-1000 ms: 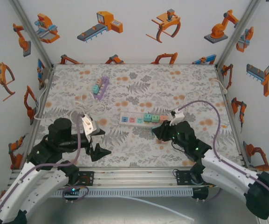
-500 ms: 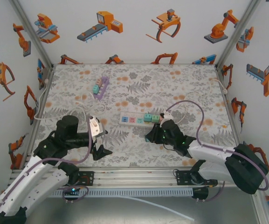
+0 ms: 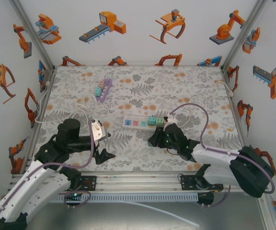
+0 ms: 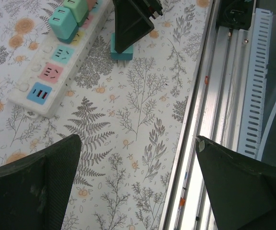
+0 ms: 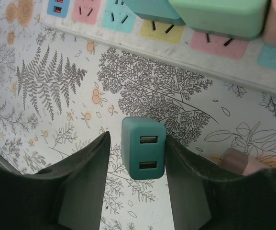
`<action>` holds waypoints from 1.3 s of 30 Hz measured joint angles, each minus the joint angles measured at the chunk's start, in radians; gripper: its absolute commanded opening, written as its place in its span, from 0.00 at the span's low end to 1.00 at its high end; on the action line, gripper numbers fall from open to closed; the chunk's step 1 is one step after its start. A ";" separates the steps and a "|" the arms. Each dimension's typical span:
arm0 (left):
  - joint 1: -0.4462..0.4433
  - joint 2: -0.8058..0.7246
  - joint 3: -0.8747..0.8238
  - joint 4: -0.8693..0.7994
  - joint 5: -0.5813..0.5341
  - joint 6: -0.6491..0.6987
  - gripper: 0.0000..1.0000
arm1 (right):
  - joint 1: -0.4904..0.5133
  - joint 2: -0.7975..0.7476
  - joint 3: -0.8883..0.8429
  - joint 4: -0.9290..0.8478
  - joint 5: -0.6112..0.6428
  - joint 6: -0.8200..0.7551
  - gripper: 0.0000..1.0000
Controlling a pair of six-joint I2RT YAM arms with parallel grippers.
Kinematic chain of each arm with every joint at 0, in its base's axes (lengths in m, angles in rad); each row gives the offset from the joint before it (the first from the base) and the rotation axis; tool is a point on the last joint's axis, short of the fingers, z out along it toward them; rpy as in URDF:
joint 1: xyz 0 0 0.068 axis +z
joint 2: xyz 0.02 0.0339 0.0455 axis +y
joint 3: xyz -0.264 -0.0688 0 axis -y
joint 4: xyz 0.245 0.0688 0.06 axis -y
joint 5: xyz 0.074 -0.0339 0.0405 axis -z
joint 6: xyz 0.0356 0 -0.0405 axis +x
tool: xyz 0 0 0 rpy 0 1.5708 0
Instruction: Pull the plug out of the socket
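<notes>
**Jaws, right gripper** (image 5: pixel 138 139): set narrowly either side of the teal USB charger plug (image 5: pixel 143 148). One finger lies against the plug's side, and a sliver of mat shows between the other finger and the plug. Whether the plug is actually pinched cannot be told.

**Jaws, left gripper** (image 4: pixel 138 143): spread wide with nothing between them, well above the near-left part of the mat.

**Item 1, aluminium rail** (image 4: pixel 209 120): runs along the near edge of the table.

**Item 2, teal USB charger plug**: out of its socket and near centre, just nearer than the white power strip. In the left wrist view its prongs point down, at or close to the floral mat (image 3: pixel 176 91).
- Handling (judged): a small, rigid plastic block, light enough to tip over. Its smooth faces will likely slip under a weak pinch.
- Hold (judged): best taken across the two broad flat sides at mid-body, clear of the metal prongs.

**Item 3, white power strip** (image 4: pixel 56 67): lies left to right at mid-table, apart from the teal plug. Several coloured sockets are empty. A teal block and a green block (image 5: pixel 219 17) are seated towards its right end. It is loose on the mat, so it would probably lift or slide under an upward pull unless steadied.

**Item 4, purple power strip** (image 3: pixel 104 87): far left, well apart from both grippers.
</notes>
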 measured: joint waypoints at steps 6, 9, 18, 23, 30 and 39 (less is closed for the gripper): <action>0.000 -0.001 -0.009 0.003 -0.007 0.000 0.97 | 0.001 -0.076 0.000 -0.065 0.040 -0.011 0.50; 0.000 -0.002 -0.012 0.004 -0.014 0.000 0.97 | 0.001 -0.119 0.000 -0.098 0.058 -0.019 0.51; 0.000 -0.007 -0.019 0.051 -0.064 -0.049 0.97 | 0.001 -0.278 0.019 -0.219 0.113 -0.083 0.52; 0.000 -0.003 -0.019 0.147 -0.176 -0.206 0.97 | 0.001 -0.405 0.061 -0.269 0.161 -0.214 0.56; 0.000 0.089 0.008 0.207 -0.533 -0.519 0.97 | 0.001 -0.536 0.065 -0.137 0.220 -0.584 0.70; 0.001 0.267 0.090 0.209 -0.825 -0.800 0.97 | 0.001 -0.368 0.130 0.049 0.245 -0.998 0.82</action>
